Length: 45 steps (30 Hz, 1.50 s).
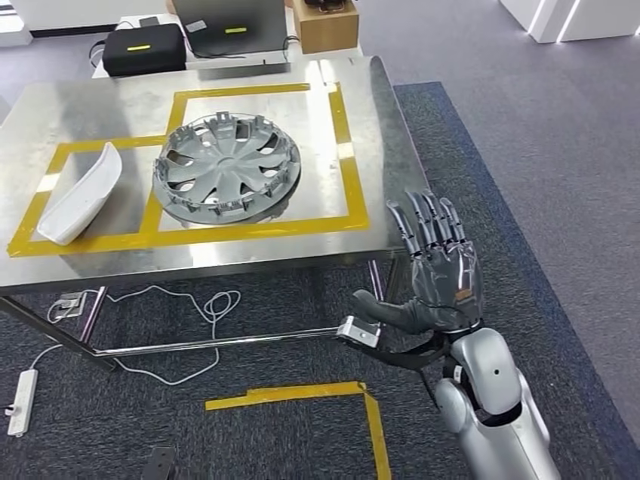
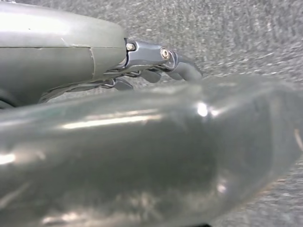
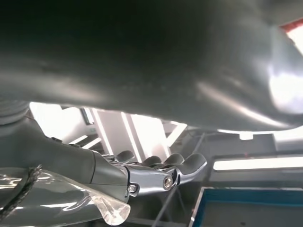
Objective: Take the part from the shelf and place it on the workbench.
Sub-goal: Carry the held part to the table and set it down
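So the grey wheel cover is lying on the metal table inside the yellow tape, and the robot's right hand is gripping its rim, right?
Not quite. The wheel cover does lie on the metal table inside the yellow tape, but the right hand is not gripping it. The head view shows that hand off the table's corner, fingers spread, holding nothing.

A steel workbench (image 1: 362, 140) fills the upper left of the frame, marked with yellow tape rectangles (image 1: 349, 170). A grey hubcap (image 1: 226, 167) lies near its centre, overlapping the tape. A white curved part (image 1: 81, 194) rests at its left.
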Each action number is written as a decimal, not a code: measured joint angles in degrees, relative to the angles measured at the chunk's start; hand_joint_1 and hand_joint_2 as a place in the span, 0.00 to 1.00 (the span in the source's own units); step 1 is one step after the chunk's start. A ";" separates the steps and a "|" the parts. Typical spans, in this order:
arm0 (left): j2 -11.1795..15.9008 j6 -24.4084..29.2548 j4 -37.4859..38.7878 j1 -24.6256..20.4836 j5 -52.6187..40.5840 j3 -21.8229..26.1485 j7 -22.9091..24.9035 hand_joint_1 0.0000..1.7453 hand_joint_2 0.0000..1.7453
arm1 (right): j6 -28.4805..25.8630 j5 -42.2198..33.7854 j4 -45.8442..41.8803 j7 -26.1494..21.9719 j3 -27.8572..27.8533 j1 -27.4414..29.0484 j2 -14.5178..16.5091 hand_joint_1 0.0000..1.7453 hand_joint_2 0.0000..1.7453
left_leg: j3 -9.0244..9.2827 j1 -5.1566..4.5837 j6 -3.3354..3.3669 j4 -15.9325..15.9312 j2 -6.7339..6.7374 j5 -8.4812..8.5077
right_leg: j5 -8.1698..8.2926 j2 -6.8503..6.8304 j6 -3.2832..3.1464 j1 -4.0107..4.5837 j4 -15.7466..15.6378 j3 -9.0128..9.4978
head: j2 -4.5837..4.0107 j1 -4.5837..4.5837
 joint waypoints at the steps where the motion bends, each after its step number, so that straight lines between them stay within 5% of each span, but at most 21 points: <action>1: 0.02 0.00 0.00 0.01 0.00 0.01 0.00 0.00 0.00 | -0.08 0.01 0.09 0.00 -0.32 0.37 0.00 0.00 0.00 | 0.14 0.09 -0.13 2.02 0.00 -0.21 | 0.61 0.00 0.09 -0.01 0.12 -0.92 | 0.00 0.01; 2: 0.07 0.01 0.00 0.02 0.01 0.02 0.00 0.00 0.00 | -0.19 0.01 0.20 0.01 -0.66 0.78 0.00 0.00 0.00 | 1.20 0.19 -0.21 2.03 0.00 0.78 | 1.16 0.01 0.24 -0.03 0.28 -1.81 | 0.00 -0.01; 4: 0.20 0.02 -0.01 0.01 0.07 0.04 0.00 0.00 0.00 | -0.51 0.01 0.38 0.01 -1.47 1.59 0.00 0.00 0.00 | 6.03 0.40 -0.24 -3.81 -0.07 3.84 | 2.11 0.08 0.74 -0.13 0.78 -3.44 | 0.00 -0.03; 6: 0.22 0.02 -0.02 -0.07 0.15 0.07 -0.01 0.00 0.00 | -0.95 -0.07 0.45 -0.01 -2.45 2.43 0.00 0.00 0.00 | 11.22 0.37 0.08 -11.84 -0.56 4.26 | 2.92 0.14 1.48 -0.08 1.29 -4.61 | 0.00 -0.05; 8: 0.16 0.01 -0.02 -0.09 0.30 0.23 -0.10 0.00 0.00 | -1.24 -0.51 0.58 -0.07 -3.63 3.50 0.00 0.00 0.00 | 12.87 0.08 0.79 -15.12 -0.99 3.48 | 3.87 0.10 2.23 0.01 1.35 -5.11 | 0.00 -0.05; 10: 0.04 -0.04 -0.02 0.00 0.68 0.57 -0.36 0.00 0.00 | -1.18 -1.45 1.26 -0.22 -5.12 5.00 0.01 0.00 0.00 | 12.17 0.04 1.84 -15.17 -0.84 4.17 | 4.07 0.09 2.88 -0.12 1.34 -5.50 | 0.00 0.00; 12: -0.03 -0.14 -0.03 0.03 1.07 0.95 -0.68 0.00 0.00 | -0.92 -2.76 3.08 -0.74 -7.01 6.75 0.05 0.00 0.00 | 11.10 0.08 2.98 -15.25 -0.57 5.25 | 0.88 0.16 3.29 -0.22 3.93 -6.84 | 0.00 0.15; 15: 0.01 -0.32 -0.04 0.04 1.56 1.40 -0.84 0.00 0.00 | -0.32 -6.19 9.49 -2.62 -10.78 9.19 0.54 0.00 0.00 | 8.72 -0.43 3.80 -15.17 -0.44 7.08 | -6.50 0.19 3.45 -0.17 14.90 -9.92 | 0.00 0.23; 17: -0.03 -0.42 -0.04 0.08 2.06 1.76 -0.85 0.00 0.00 | -0.09 -9.52 16.89 -4.08 -13.91 10.21 1.10 0.00 0.00 | 7.06 -0.95 4.04 -15.09 -0.42 8.27 | -6.36 0.21 3.11 -0.01 18.36 -9.44 | 0.00 0.22; 19: -0.11 -0.40 -0.04 0.07 2.56 2.26 -0.83 0.00 0.00 | -0.76 -12.75 25.55 -5.78 -17.42 10.44 1.72 0.00 0.00 | 5.71 -1.45 4.16 -15.03 -0.44 9.32 | -3.36 0.22 2.02 0.45 13.76 -4.91 | 0.00 0.22; 22: -0.34 -0.04 -0.05 0.13 3.25 2.93 -0.49 0.00 0.00 | -2.75 -17.32 37.88 -8.73 -24.10 10.02 2.54 0.00 0.00 | 4.63 -1.96 3.89 -14.94 -0.37 10.69 | -3.43 -0.08 0.34 1.38 1.40 3.96 | 0.00 0.11; 24: -0.40 0.30 -0.09 0.21 3.63 3.41 -0.06 0.00 0.00 | -3.38 -19.91 45.47 -10.45 -29.57 9.73 3.24 0.00 0.00 | 4.31 -1.90 3.42 -15.07 -0.23 11.67 | -3.70 -0.16 0.29 1.50 -1.42 5.20 | 0.00 0.13; 26: -0.41 0.59 -0.17 0.35 3.85 3.90 0.22 0.00 0.00 | -3.80 -20.34 52.27 -11.21 -35.23 9.72 4.04 0.00 0.00 | 3.88 -1.78 2.73 -14.50 -0.31 10.73 | -2.68 -0.32 -0.06 1.22 -1.76 4.39 | 0.00 0.14; 30: -0.49 0.77 -0.25 0.58 4.23 4.38 0.37 0.00 0.00 | -3.96 -18.60 61.78 -11.16 -43.03 9.65 5.31 0.00 0.00 | 0.91 -0.81 1.18 -2.47 -0.42 0.53 | -0.29 -0.42 -0.76 0.79 -1.55 1.91 | 0.00 -0.04; 32: -0.49 0.79 -0.29 0.53 4.40 4.59 0.25 0.00 0.00 | -3.24 -18.03 65.42 -11.87 -45.56 9.64 5.97 0.00 0.00 | 1.27 -0.30 0.57 1.78 -0.41 0.03 | 0.70 -0.45 -0.42 0.61 -0.91 0.00 | 0.00 -0.04; 33: -0.49 0.80 -0.32 0.52 4.51 4.68 0.15 0.00 0.00 | -2.48 -17.81 67.02 -12.61 -46.54 9.59 6.28 0.00 0.00 | 2.81 -0.06 0.30 0.93 -0.41 1.48 | 1.10 -0.46 -0.19 0.46 -0.42 -1.03 | 0.00 -0.04; 35: -0.53 0.80 -0.39 0.44 4.71 4.82 -0.02 0.00 0.00 | -0.68 -17.51 69.81 -14.40 -48.15 9.46 6.92 0.00 0.00 | 8.22 0.37 -0.17 -5.85 -0.46 3.83 | 1.75 -0.40 0.42 0.20 0.80 -3.02 | 0.00 -0.08; 37: -0.66 0.79 -0.49 0.28 4.76 5.01 -0.09 0.00 0.00 | 0.35 -17.39 71.92 -15.40 -49.35 9.26 7.52 0.00 0.00 | 12.61 0.31 0.17 -12.75 -0.68 3.36 | 2.40 -0.33 1.22 0.13 1.83 -4.37 | 0.00 -0.08; 40: -0.87 0.79 -0.56 0.27 4.77 5.28 -0.13 0.00 0.00 | 0.80 -17.37 74.45 -15.63 -50.77 8.89 8.02 0.00 0.00 | 12.76 0.00 1.60 -14.41 -0.71 3.27 | 3.62 -0.20 2.44 -0.02 2.12 -5.01 | 0.00 -0.24; 42: -0.94 0.80 -0.61 0.28 4.78 5.37 -0.13 0.00 0.00 | 0.96 -17.37 75.61 -15.64 -51.42 8.97 8.11 0.00 0.00 | 11.58 0.07 2.66 -14.46 -0.40 4.40 | 1.17 -0.01 3.02 -0.17 3.72 -5.98 | 0.00 -0.14; 45: -0.96 0.75 -0.73 0.26 4.75 5.42 -0.14 0.00 0.00 | 2.37 -16.38 76.96 -15.54 -51.99 8.87 8.21 0.00 0.00 | 9.05 -0.08 3.46 -14.47 -0.10 6.55 | -7.43 0.17 3.41 -0.21 13.09 -8.42 | 0.00 0.12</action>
